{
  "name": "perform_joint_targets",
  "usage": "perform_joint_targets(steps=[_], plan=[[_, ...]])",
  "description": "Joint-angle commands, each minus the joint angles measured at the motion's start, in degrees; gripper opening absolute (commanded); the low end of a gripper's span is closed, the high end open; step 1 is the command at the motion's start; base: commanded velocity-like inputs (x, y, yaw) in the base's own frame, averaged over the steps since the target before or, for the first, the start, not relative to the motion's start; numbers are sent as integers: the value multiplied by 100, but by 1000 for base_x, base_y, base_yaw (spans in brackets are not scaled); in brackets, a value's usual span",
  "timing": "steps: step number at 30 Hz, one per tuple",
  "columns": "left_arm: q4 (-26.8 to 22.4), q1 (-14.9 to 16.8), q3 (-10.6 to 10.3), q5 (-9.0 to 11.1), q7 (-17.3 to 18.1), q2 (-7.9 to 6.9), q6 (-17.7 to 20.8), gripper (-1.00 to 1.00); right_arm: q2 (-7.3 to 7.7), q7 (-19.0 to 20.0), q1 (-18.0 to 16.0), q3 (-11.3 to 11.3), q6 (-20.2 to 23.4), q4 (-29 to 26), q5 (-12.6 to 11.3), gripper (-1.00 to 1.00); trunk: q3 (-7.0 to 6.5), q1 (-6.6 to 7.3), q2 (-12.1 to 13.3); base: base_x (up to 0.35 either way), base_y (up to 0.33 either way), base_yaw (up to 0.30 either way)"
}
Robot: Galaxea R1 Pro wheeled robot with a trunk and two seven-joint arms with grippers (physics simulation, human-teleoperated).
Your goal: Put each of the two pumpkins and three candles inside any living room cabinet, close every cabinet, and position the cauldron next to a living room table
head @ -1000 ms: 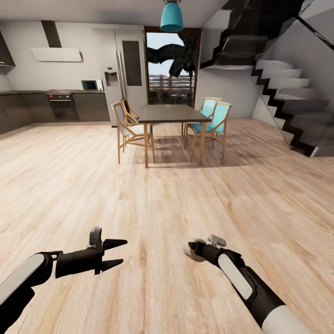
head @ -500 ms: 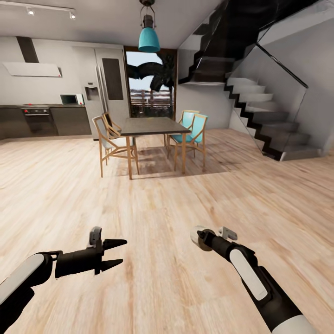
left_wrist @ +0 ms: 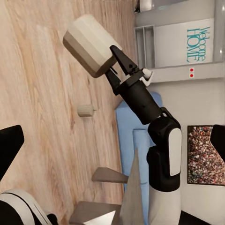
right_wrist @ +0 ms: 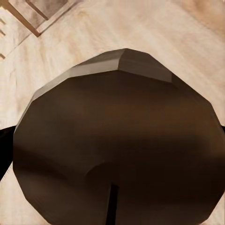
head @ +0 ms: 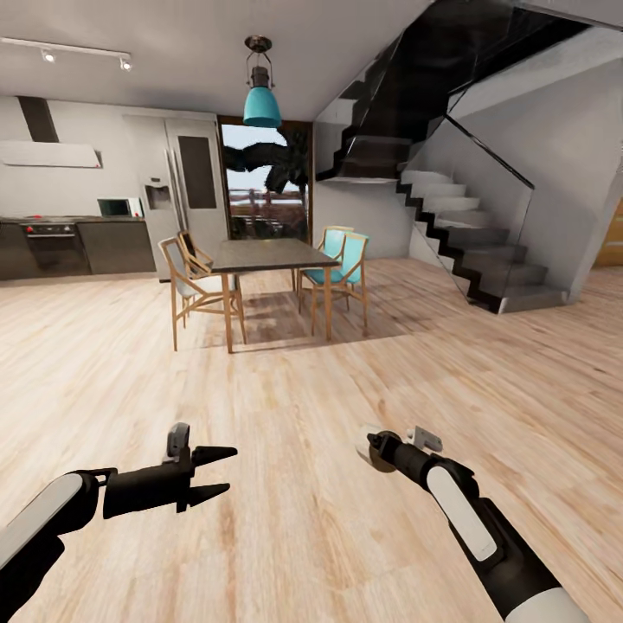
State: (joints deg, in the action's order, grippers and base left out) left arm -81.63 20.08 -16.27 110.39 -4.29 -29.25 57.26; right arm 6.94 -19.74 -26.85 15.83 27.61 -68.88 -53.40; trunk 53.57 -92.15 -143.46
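- Head view: light wood plank floor (head: 311, 415) spread ahead to a dark-topped dining table (head: 264, 254) with wooden chairs, two of them with teal seats, under a teal pendant lamp (head: 260, 105). A kitchen with dark cabinets ran along the far wall on the left side, and a dark staircase (head: 459, 234) with a glass side rose on the right side. The left gripper (head: 223, 472) was held low over the floor, its two black fingers spread apart with nothing between them. The right gripper (head: 374, 450) was also low over the floor, with a pale round end of a candle (head: 377, 451) showing at its tip.
- Left wrist view: the camera looked across at the right gripper (left_wrist: 111, 58) — its black fingers were spread apart at the wick end of the cream-beige candle (left_wrist: 89, 45), held clear above the floor. A second candle (left_wrist: 86, 110) stood upright on the planks, well apart from the held one. A blue sofa (left_wrist: 136, 140) stood near the right arm, and a wall sign reading "Welcome HOME" (left_wrist: 196, 44) hung behind.
- Right wrist view: the held candle (right_wrist: 117, 140) sat right against the lens — a dark brown, faceted round end in shadow, with plank floor around it.
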Motion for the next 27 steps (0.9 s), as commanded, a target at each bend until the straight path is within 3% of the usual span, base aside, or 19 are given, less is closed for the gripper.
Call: perform_joint_targets(steps=[1,4,6,10,18,27], plan=[[-2,4,-7,54,-45,-4,4,100,2,-63,-4,14,20,-6,-57,-100,-17,3,-1,0,0,-2],[-2,4,-8,50,-45,-2,4,100,31,-63,64,6,84,42,-71,-100,-83,11,3,0,0,0],[-2,4,-8,44,-49,-2,4,100,49,-39,412,-49,181,70,-141,-100,-124,16,6,0,0,11],[-2,4,-27,24,-53,13,4,100,66,-21,646,-75,183,109,-170,-100,-185,27,11,0,0,15],[-2,4,-49,9,-63,42,0,100,70,18,714,-80,62,699,-137,-100,-290,47,22,0,0,1],[-5,4,-67,9,-60,56,-2,100,71,178,716,-79,-163,943,-145,-100,-419,244,381,0,0,-28]])
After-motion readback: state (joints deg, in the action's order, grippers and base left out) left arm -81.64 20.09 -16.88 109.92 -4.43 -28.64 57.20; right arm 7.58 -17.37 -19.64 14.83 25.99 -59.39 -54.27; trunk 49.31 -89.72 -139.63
